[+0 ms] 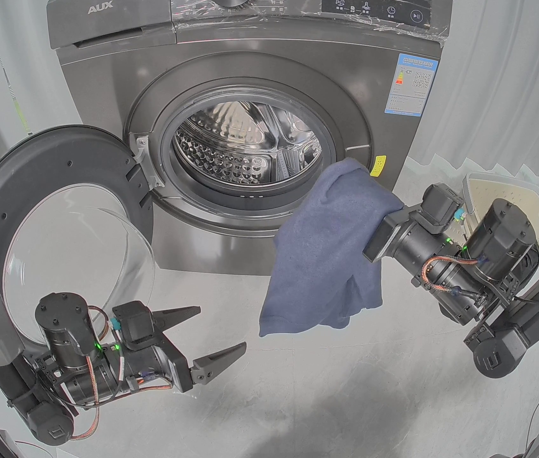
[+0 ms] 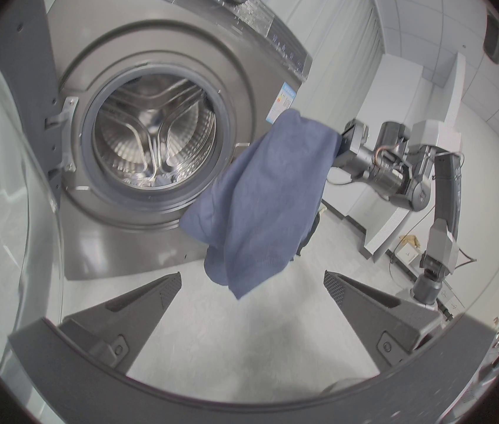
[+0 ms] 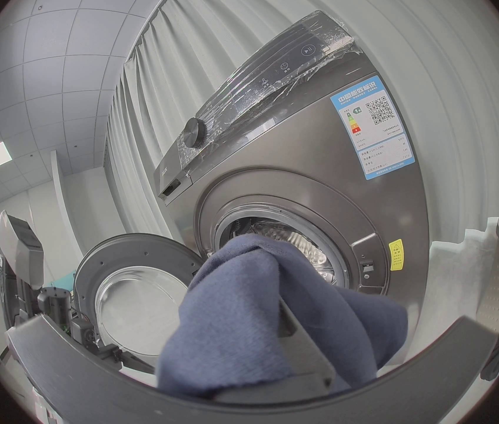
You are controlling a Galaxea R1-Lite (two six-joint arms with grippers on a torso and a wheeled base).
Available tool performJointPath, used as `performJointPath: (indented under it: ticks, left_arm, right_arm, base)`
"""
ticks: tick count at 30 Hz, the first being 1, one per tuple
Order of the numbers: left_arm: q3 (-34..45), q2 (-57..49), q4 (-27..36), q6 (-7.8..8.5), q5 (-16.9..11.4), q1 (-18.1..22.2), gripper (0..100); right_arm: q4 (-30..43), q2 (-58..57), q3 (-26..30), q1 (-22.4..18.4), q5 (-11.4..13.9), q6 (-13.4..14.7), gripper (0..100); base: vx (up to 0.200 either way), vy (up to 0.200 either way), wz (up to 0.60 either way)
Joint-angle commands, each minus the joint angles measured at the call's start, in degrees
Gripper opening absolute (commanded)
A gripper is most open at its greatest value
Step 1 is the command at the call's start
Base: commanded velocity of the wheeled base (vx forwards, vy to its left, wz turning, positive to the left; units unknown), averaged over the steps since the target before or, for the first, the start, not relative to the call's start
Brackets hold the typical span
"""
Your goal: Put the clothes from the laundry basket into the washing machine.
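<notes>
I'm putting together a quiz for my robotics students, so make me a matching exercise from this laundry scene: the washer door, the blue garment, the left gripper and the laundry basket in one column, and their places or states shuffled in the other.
Things
1. washing machine door
2. blue garment
3. left gripper
4. laundry basket

Places or states
A. open, holding nothing
B. hanging in the air before the drum opening
C. swung open on the robot's left
D. at the robot's far right

Pairs: 1-C, 2-B, 3-A, 4-D
</notes>
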Motion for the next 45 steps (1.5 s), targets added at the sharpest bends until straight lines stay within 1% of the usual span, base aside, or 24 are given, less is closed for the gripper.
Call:
performJointPath:
  ticks: [1,2,3,4,6,7,11,15,16,21,22,25,26,28,30,33,35,41,42,43,45]
  left_arm:
    - [-5.91,-2.16,0.03,-2.46,-0.23,-2.32,100]
    - [-6.17,-2.08,0.03,-2.72,-0.23,-2.5,100]
    - [-7.75,-1.64,0.03,-3.69,0.03,-3.38,100]
    - [-8.72,-0.84,0.03,-4.04,0.12,-3.82,100]
    - [-9.6,-0.14,0.03,-4.3,0.21,-4.17,100]
    - [-11.62,1.09,0.03,-4.48,0.29,-4.7,100]
    - [-15.22,3.46,0.12,-4.48,0.73,-5.84,100]
    - [-16.72,4.43,0.21,-4.48,0.73,-7.07,100]
    - [-17.07,4.69,0.21,-4.48,0.82,-7.51,100]
    - [-17.86,6.27,0.12,-4.48,0.73,-7.68,100]
    - [-17.86,6.27,0.21,-4.48,0.73,-7.68,100]
    - [-20.06,8.21,0.21,-4.39,0.91,-7.68,100]
    - [-20.06,8.21,0.21,-4.39,0.91,-7.68,100]
    - [-22.25,9.53,0.21,-4.3,2.32,-7.68,100]
    - [-23.4,10.32,0.21,-4.3,3.11,-7.86,100]
    - [-24.19,11.72,0.21,-4.3,3.37,-8.39,100]
    - [-24.71,12.87,0.12,-4.22,3.81,-8.65,100]
    - [-27.53,15.24,0.12,-4.13,5.92,-8.91,100]
    - [-28.67,16.21,0.21,-4.04,6.71,-8.65,100]
    - [-28.85,16.29,0.21,-4.13,6.8,-8.65,100]
    - [-30.6,18.14,0.12,-3.95,8.38,-8.12,100]
  right_arm:
    - [-0.05,0.44,0.23,0.71,-0.19,0.1,0]
    - [-0.05,0.44,0.23,0.8,-0.19,0.1,0]
    - [-0.05,0.44,0.23,1.07,-0.27,0.1,0]
    - [-0.05,0.44,0.23,1.24,-0.36,0.1,0]
    - [-0.05,0.44,0.23,1.24,-0.45,0.1,0]
    - [-0.05,0.44,-0.03,1.5,-0.54,0.19,0]
    - [-0.05,0.52,-0.3,2.65,-1.06,0.1,0]
    - [0.04,0.52,-0.91,4.23,-1.33,0.19,0]
    - [0.04,0.52,-1.88,4.67,-1.77,0.28,0]
    - [0.3,2.9,-6.19,6.25,-3.35,0.63,0]
    - [0.3,3.07,-6.27,6.34,-3.35,0.63,0]
    - [-0.05,5.27,-6.36,8.54,-3.7,0.63,0]
    - [-0.05,5.27,-6.36,8.54,-3.7,0.63,0]
    - [-0.05,5.97,-6.71,10.21,-3.79,0.72,0]
    - [0.04,6.32,-7.33,10.91,-3.88,0.72,0]
    - [0.48,6.41,-8.65,12.4,-5.72,0.63,0]
    - [0.74,6.41,-9.35,12.75,-6.25,0.63,0]
    - [0.56,6.5,-9.35,12.84,-6.43,0.72,0]
    - [0.48,6.5,-9.35,13.02,-6.51,0.8,0]
    - [0.48,6.5,-9.35,13.11,-6.51,0.8,0]
    - [0.48,6.24,-9.26,13.72,-6.69,0.89,0]
  base:
    - [0.0,0.0,0.0]
    - [0.0,0.0,0.0]
    - [0.0,0.0,0.0]
    - [0.0,0.0,0.0]
    - [0.0,0.0,0.0]
    - [0.0,0.0,0.0]
    - [0.0,0.0,0.0]
    - [0.0,0.0,0.0]
    - [0.0,0.0,0.0]
    - [0.0,0.0,0.0]
    - [0.0,0.0,0.0]
    - [0.0,0.0,0.0]
    - [0.0,0.0,0.0]
    - [0.0,0.0,0.0]
    - [0.0,0.0,0.0]
    - [0.0,0.0,0.0]
    - [0.0,0.0,0.0]
    - [0.0,0.0,0.0]
    - [0.0,0.0,0.0]
    - [0.0,0.0,0.0]
    - [0.0,0.0,0.0]
